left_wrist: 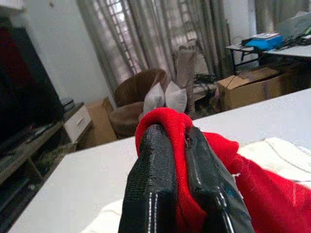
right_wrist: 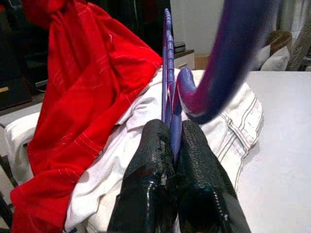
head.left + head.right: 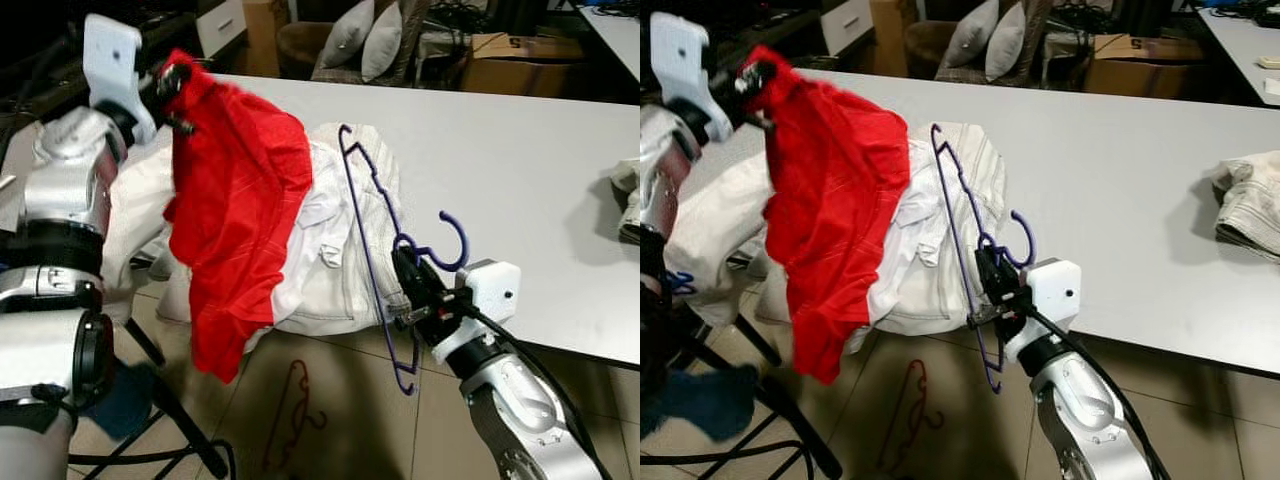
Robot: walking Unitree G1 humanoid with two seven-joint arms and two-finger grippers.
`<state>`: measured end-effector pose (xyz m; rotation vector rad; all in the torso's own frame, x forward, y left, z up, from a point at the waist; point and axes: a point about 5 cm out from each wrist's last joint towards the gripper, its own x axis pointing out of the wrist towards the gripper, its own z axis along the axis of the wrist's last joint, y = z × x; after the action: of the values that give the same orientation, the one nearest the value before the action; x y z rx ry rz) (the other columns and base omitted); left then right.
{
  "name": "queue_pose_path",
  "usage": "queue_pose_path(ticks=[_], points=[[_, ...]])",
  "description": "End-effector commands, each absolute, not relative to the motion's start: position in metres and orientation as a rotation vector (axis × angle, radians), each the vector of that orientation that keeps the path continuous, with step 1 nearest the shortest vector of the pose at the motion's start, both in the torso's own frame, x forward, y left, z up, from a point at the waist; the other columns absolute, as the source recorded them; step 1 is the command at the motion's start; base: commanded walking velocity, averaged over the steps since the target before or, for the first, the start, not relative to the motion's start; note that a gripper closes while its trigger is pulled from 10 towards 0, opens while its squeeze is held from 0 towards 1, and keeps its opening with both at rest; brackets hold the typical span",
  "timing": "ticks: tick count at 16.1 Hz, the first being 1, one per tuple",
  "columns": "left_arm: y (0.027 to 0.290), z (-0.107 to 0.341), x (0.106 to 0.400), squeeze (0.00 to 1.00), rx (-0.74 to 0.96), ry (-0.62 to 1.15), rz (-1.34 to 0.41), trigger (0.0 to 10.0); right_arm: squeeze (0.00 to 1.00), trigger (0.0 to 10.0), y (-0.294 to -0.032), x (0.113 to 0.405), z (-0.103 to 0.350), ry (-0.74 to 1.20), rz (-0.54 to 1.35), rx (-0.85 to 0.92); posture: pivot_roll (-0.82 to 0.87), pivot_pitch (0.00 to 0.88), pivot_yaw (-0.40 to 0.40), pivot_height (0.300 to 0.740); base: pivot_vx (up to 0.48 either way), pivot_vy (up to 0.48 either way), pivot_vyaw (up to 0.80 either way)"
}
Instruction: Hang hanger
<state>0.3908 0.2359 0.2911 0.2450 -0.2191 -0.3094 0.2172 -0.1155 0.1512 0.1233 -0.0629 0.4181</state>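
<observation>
Right gripper [image 3: 412,287] sits nearest, just off the table edge [image 3: 560,330], fingers pinching the purple hanger [image 3: 372,235] near its neck so the frame stands roughly upright, hook [image 3: 452,240] curling toward the table side. Reads as presenting the hanger open to the garment. Below it, a second, reddish hanger [image 3: 290,415] lies on the tile floor. Left gripper [image 3: 178,82] is raised high, fingers [image 1: 160,179] clamped on a bunched edge of the red garment [image 3: 235,225], letting it drape over the white clothing pile [image 3: 335,255] on the table. Hanger and red cloth are near, not yet threaded. Farther back: a brown armchair with grey cushions [image 3: 365,40], cardboard boxes [image 3: 520,60].
</observation>
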Motion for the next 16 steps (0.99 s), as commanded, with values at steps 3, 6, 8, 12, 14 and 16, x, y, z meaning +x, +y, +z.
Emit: queue_pose_path(ticks=[3, 6, 8, 12, 14, 16], points=[[0.231, 0.292, 0.387, 0.00, 0.198, -0.226, -0.368, 0.0, 0.00, 10.0, -0.116, 0.219, 0.153, -0.086, 0.398, 0.119, 0.04, 0.000, 0.149, 0.740, 0.000, 0.000, 0.00], [0.228, 0.266, 0.376, 0.00, 0.093, -0.184, -0.397, 0.0, 0.00, 10.0, -0.116, 0.218, 0.154, -0.097, 0.378, 0.134, 0.04, 0.000, 0.161, 0.740, 0.000, 0.000, 0.00], [0.227, 0.251, 0.367, 0.00, 0.052, -0.146, -0.379, 10.0, 0.00, 10.0, -0.116, 0.217, 0.154, -0.106, 0.364, 0.148, 0.04, 0.000, 0.170, 0.740, 0.000, 0.000, 0.00], [0.223, 0.226, 0.349, 0.00, 0.090, -0.078, -0.374, 10.0, 0.00, 10.0, -0.114, 0.217, 0.153, -0.104, 0.349, 0.164, 0.05, 0.000, 0.176, 0.740, 0.000, 0.000, 0.00], [0.218, 0.216, 0.342, 0.00, 0.109, -0.028, -0.402, 10.0, 0.00, 10.0, -0.113, 0.217, 0.152, -0.104, 0.348, 0.163, 0.05, 0.000, 0.179, 0.740, 0.000, 0.000, 0.00], [0.214, 0.196, 0.330, 0.00, 0.220, 0.080, -0.493, 10.0, 0.00, 10.0, -0.114, 0.217, 0.152, -0.104, 0.343, 0.161, 0.05, 0.000, 0.182, 0.740, 0.000, 0.000, 0.00]])
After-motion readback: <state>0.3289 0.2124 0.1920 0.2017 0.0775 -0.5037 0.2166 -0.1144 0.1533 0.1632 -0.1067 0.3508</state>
